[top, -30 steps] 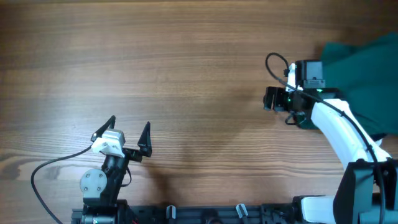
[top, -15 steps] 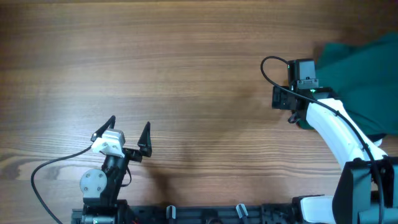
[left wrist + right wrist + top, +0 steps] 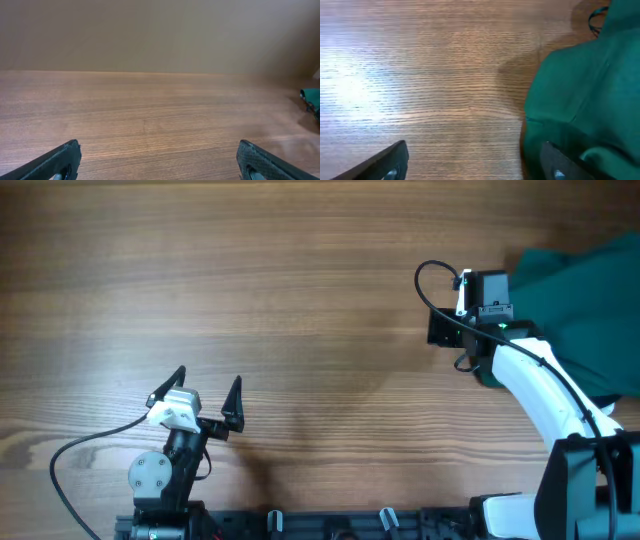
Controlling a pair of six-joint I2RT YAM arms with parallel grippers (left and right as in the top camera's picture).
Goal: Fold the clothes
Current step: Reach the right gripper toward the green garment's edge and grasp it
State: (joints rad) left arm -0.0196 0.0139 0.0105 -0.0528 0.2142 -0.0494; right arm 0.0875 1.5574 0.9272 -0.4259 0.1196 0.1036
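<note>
The clothes (image 3: 585, 305) are a dark teal-green garment bunched at the table's right edge; they fill the right side of the right wrist view (image 3: 585, 85), and a small tip shows at the far right of the left wrist view (image 3: 311, 95). My right gripper (image 3: 468, 328) (image 3: 472, 167) hangs open at the garment's left edge. One of its fingers (image 3: 560, 162) is over the fabric, the other over bare wood, with nothing held between them. My left gripper (image 3: 207, 388) (image 3: 160, 167) stands open and empty near the front left, far from the garment.
The wooden table (image 3: 300, 290) stretches between the two arms. A black cable (image 3: 430, 280) loops off the right wrist. The arm bases and a black rail (image 3: 330, 525) run along the front edge.
The right wrist has shifted slightly toward the far side and turned a little at the garment's edge. The left arm has not moved.
</note>
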